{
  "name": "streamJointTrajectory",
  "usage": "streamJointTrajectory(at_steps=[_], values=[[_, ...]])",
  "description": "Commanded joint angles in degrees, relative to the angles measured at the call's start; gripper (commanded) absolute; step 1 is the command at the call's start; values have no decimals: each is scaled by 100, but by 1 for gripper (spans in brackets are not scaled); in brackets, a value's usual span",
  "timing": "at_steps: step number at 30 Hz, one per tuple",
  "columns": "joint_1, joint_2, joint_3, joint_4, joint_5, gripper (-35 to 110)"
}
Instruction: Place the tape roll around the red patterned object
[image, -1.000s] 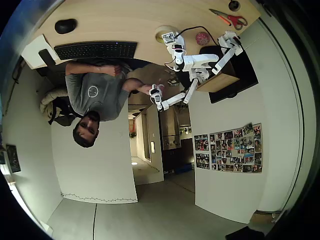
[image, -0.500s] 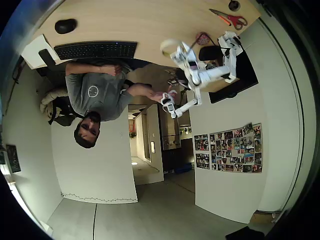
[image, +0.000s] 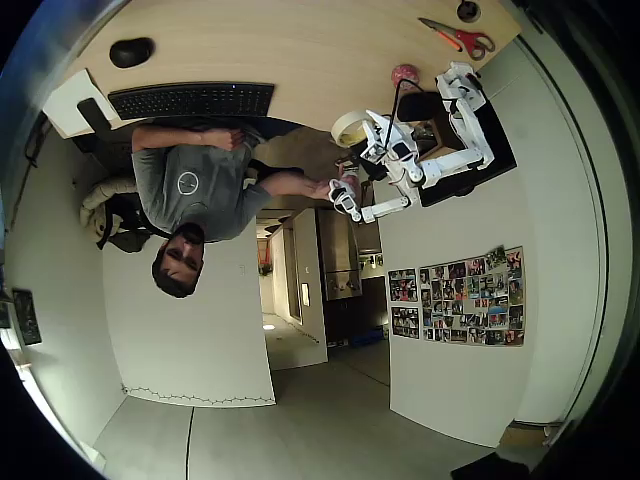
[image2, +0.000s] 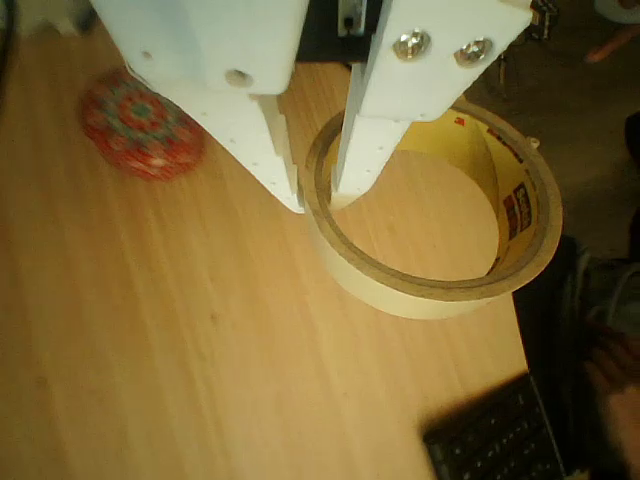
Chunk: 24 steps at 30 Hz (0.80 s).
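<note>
One tape roll (image2: 430, 215) and one red ball (image2: 140, 122) are in play. In the wrist view the roll is a flat ring of cream, pale-yellow tape on a brown cardboard core, with a wide round hole and some red print on its inner wall. The hand (image2: 315, 195) has two flat white plastic fingers (image2: 370, 150), one with a row of small holes and the other with two metal screws. The fingers stand nearly closed with the roll's wall pinched between them, one outside the ring and one inside. The roll hangs tilted above the counter (image2: 180, 340), a pale wood-grain surface, and the wood shows through its hole.

The ball is small and round, pinkish-red with a light green and white pattern of dots. It lies on the counter to the left of the fingers, apart from the roll and outside its hole.

In the overhead view the roll (image: 349, 127) is held near the counter's edge, with the ball (image: 405, 74) further in on the wood, well apart from it. On the same counter (image: 280, 50) lie one pair of red-handled scissors (image: 458, 38), one black keyboard (image: 192, 99) and one black mouse (image: 131, 52). A person (image: 195, 190) sits by the keyboard. A corner of the keyboard (image2: 495, 440) also shows in the wrist view.
</note>
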Motion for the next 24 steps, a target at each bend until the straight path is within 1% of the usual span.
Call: streamJointTrajectory(at_steps=[1, 8, 12, 15, 20, 24], values=[[-149, 483, 501, -334, 0, 0], [-70, 1116, 1011, -413, -589, 0], [9, 1485, 1046, 44, -1020, 0], [-26, 1793, 1283, 457, -1116, 0], [-281, 2496, 2355, 729, -756, 0], [-809, 3234, 3006, 905, 141, 0]])
